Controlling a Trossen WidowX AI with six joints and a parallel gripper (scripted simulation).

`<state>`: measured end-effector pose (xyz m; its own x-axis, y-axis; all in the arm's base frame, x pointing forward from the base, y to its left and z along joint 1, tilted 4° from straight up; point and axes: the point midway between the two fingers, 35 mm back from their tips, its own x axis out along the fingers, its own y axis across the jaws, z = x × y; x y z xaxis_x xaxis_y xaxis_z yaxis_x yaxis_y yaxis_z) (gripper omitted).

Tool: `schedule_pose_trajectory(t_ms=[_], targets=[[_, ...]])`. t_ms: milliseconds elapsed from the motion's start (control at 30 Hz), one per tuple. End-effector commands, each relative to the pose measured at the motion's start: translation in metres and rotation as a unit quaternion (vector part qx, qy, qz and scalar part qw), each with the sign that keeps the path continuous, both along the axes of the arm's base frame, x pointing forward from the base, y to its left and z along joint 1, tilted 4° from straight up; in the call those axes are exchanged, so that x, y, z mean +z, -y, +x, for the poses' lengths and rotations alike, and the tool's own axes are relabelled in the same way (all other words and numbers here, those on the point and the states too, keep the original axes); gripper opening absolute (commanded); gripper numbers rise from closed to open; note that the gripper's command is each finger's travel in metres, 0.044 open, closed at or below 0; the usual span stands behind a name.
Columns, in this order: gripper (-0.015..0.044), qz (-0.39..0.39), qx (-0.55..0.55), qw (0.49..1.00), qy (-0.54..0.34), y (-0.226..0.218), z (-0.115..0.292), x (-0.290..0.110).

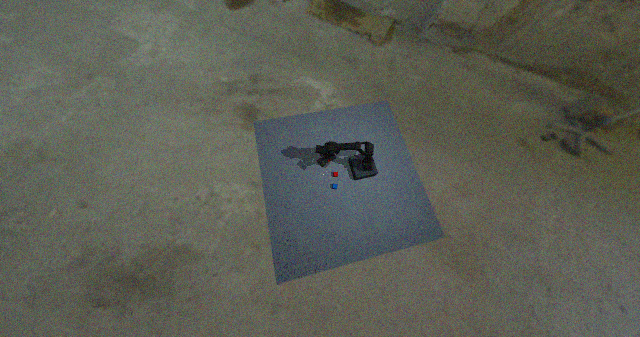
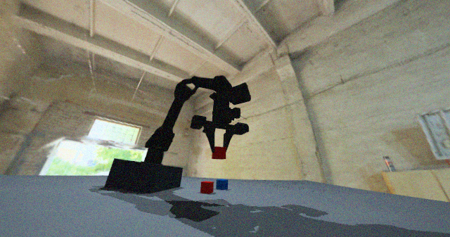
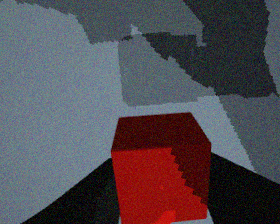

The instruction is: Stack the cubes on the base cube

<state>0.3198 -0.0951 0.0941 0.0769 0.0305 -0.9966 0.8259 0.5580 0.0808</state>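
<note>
My gripper is shut on a red cube, with a finger on each side of it. The held cube is well above the table and looks about level. Another red cube stands on the table, lower than the held cube and a little to its left in the exterior view. A blue cube stands on the table near that red cube, with a gap between them. Nothing lies on top of either. Neither table cube shows in the wrist view.
The arm's base stands on the blue-grey table top, beside the cubes. The arm's dark shadow falls across the table. The wrist view shows bare table and shadow beyond the held cube.
</note>
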Motion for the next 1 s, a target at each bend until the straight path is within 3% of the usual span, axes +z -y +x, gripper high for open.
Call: schedule_pose_trajectory(t_ms=[0, 967], targets=[[0.0105, -0.003, 0.039, 0.999, 0.003, -0.011, 0.003, -0.001], [0.0105, -0.023, 0.345, 0.938, 0.013, -0.105, 0.010, -0.017]])
